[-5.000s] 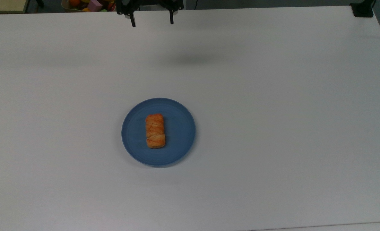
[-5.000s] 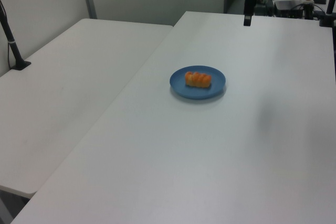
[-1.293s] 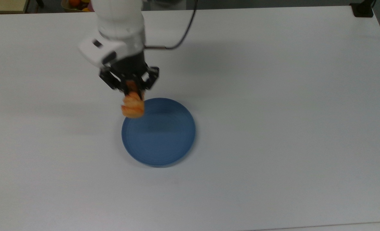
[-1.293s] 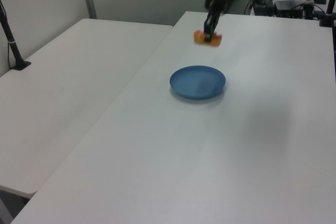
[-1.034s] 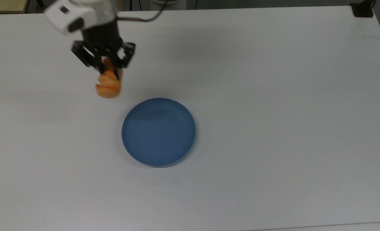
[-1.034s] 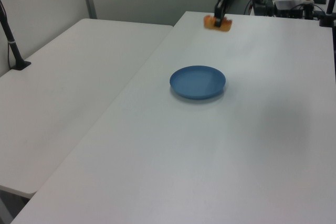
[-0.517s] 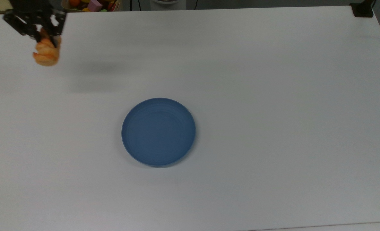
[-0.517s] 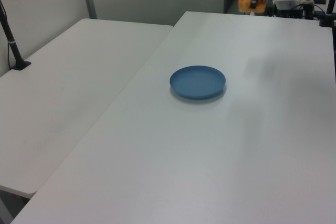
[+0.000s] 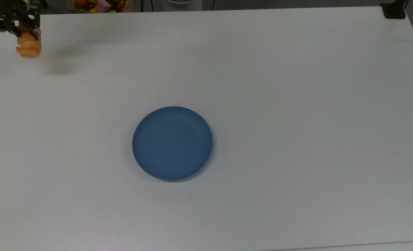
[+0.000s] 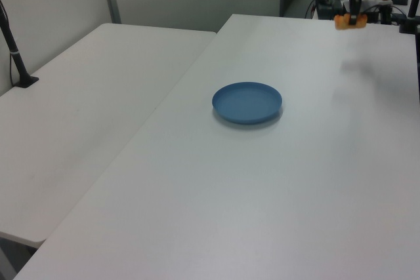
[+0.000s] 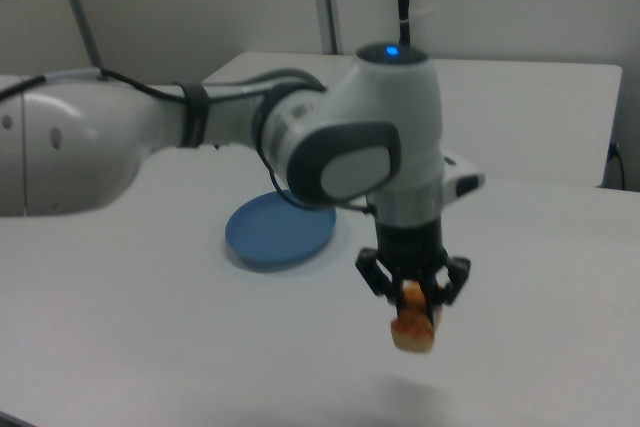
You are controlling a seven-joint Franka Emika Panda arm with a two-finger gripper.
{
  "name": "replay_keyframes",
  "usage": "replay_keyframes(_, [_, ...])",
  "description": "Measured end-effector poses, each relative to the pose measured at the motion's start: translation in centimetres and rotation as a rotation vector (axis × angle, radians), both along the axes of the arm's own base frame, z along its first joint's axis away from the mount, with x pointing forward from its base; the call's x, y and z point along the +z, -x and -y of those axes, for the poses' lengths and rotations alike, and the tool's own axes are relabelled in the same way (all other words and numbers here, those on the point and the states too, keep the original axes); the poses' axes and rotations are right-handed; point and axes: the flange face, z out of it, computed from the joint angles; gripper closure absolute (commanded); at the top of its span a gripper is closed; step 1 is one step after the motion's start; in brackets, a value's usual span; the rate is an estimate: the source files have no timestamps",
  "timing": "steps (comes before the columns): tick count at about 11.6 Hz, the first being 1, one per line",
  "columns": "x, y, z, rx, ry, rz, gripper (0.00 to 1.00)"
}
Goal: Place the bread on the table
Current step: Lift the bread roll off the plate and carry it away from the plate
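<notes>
Gripper (image 11: 413, 299) clamped on bread (image 11: 413, 328), held above table (image 9: 297, 104), well apart from blue plate (image 9: 172, 143); lift done; lowering, release left.

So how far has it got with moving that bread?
Done: the blue plate is bare. In hand: the gripper holds the bread in the air, near the top view's upper left corner of the table, its shadow below it. Left: lowering it onto the table and letting go.

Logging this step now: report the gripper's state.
Gripper: shut on the bread, held in the air above the table, away from the plate.
</notes>
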Motion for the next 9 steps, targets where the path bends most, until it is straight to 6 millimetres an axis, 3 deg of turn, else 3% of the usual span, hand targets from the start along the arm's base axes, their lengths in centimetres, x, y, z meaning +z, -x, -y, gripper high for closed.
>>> replay_keyframes(4, [-7.1, 0.8, 3.3, -0.043, 0.034, 0.033, 0.64])
replay_keyframes(9, [-12.3, 0.8, 4.2, -0.043, 0.042, 0.030, 0.59])
